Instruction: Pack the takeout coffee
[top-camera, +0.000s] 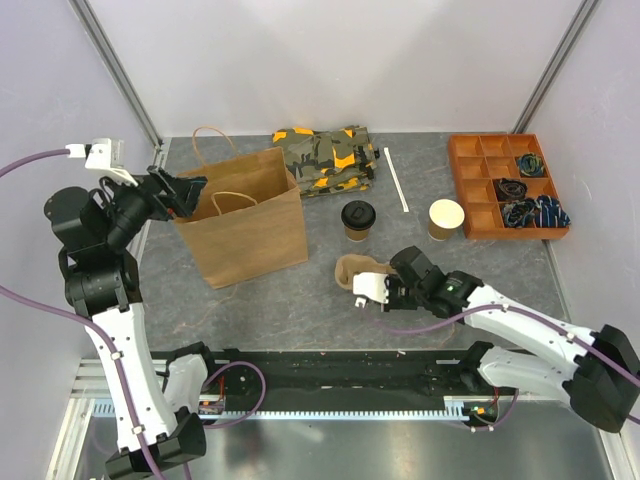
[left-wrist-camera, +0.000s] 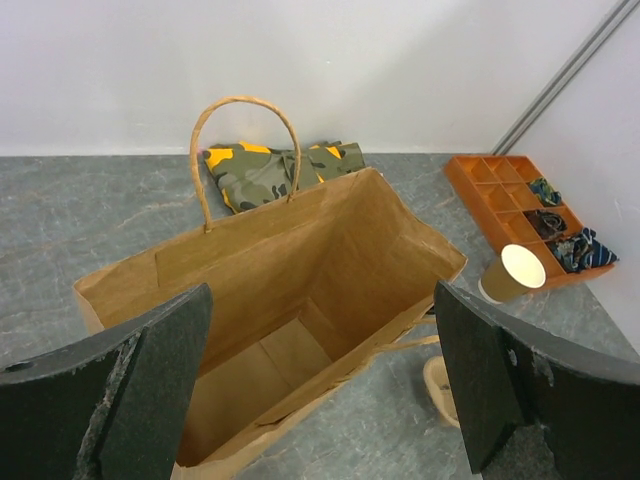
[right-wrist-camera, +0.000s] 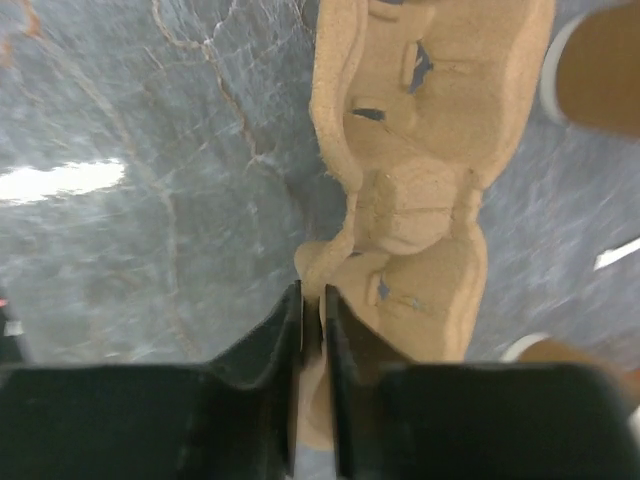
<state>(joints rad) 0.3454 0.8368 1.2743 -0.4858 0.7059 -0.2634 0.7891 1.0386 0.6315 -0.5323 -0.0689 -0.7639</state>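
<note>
The takeout coffee (top-camera: 357, 220), a small brown cup with a black lid, stands upright mid-table, to the right of the open brown paper bag (top-camera: 245, 228). My left gripper (top-camera: 186, 195) hovers at the bag's upper left rim; in the left wrist view it (left-wrist-camera: 322, 295) is wide open and empty, looking down into the empty bag (left-wrist-camera: 300, 290). My right gripper (top-camera: 385, 292) is below the coffee, shut on the rim of the moulded-pulp carrier tray (top-camera: 358, 271). In the right wrist view the gripper (right-wrist-camera: 312, 300) pinches the tray's edge (right-wrist-camera: 420, 150).
A lidless brown cup (top-camera: 446, 219) stands right of the coffee and shows in the left wrist view (left-wrist-camera: 515, 272). A white straw (top-camera: 397, 180) and a folded camouflage cloth (top-camera: 325, 158) lie behind. An orange compartment tray (top-camera: 505, 185) sits at the back right.
</note>
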